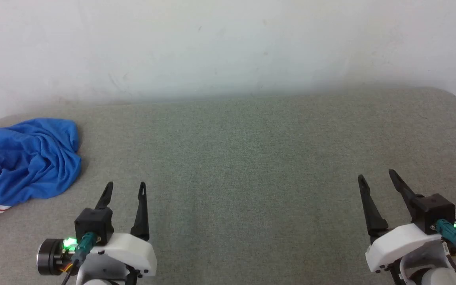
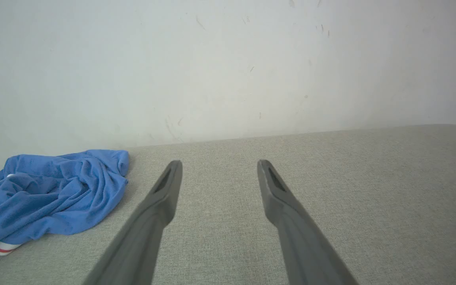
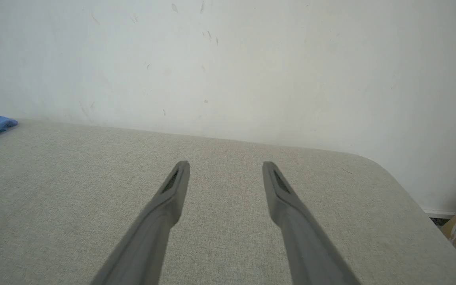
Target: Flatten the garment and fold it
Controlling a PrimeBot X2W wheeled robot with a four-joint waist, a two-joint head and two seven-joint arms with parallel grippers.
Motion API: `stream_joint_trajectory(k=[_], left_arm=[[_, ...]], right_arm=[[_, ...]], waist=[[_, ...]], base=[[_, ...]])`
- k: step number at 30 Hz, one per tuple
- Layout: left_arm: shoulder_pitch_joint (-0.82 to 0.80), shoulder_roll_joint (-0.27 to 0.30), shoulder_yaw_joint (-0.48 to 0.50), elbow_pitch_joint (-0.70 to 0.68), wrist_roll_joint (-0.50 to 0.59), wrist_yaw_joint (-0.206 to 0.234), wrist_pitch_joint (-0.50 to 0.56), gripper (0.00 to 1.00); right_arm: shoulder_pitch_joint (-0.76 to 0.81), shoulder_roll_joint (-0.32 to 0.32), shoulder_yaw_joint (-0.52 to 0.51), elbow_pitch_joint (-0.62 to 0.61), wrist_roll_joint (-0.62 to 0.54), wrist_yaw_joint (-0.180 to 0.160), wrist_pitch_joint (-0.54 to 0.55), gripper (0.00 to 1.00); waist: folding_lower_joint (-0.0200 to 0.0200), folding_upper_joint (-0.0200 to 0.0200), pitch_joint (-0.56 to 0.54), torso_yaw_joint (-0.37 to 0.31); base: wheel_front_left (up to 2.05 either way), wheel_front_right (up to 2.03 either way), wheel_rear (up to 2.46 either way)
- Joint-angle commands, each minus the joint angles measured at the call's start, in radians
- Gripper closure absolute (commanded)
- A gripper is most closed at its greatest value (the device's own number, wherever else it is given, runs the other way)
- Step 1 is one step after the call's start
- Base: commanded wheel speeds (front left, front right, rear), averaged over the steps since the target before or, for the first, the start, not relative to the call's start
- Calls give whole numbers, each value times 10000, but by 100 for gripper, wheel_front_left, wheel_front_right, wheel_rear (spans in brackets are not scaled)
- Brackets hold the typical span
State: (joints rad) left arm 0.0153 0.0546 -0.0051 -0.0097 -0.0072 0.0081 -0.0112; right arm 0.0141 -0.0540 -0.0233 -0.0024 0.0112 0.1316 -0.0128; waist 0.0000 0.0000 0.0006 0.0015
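Because the one garment [image 1: 26, 162] lies bunched in a blue heap, red-striped white trim at its near end, its heading and long axis cannot be told; it sits at the far left of the grey padded surface [image 1: 251, 166]. Two grippers: the left gripper [image 1: 126, 184] near it, the right gripper [image 1: 376, 175] well apart, both spread wide, holding nothing.

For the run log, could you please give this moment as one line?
stage: folding not begun | garment: crumpled, far left on grey surface | left claw: open, empty | right claw: open, empty
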Motion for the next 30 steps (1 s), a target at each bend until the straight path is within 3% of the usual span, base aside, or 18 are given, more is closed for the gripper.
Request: stream_joint_trajectory(k=[1,14,30], left_arm=[[147,8,24,-64,-62,-52,-99,0],[319,12,104,-307,-191,-49,-373,0],[599,17,258,-598,-387,-13,-707,0]], right_arm=[[114,3,-54,-12,103,-1,-89,0],[307,7,-414,-69,241,-2,-361,0],[414,12,-625,-110,333,-3,-614,0]], waist=[[0,0,2,3],[0,0,53,228],[0,0,114,992]], base=[[0,0,0],[0,0,0],[0,0,0]])
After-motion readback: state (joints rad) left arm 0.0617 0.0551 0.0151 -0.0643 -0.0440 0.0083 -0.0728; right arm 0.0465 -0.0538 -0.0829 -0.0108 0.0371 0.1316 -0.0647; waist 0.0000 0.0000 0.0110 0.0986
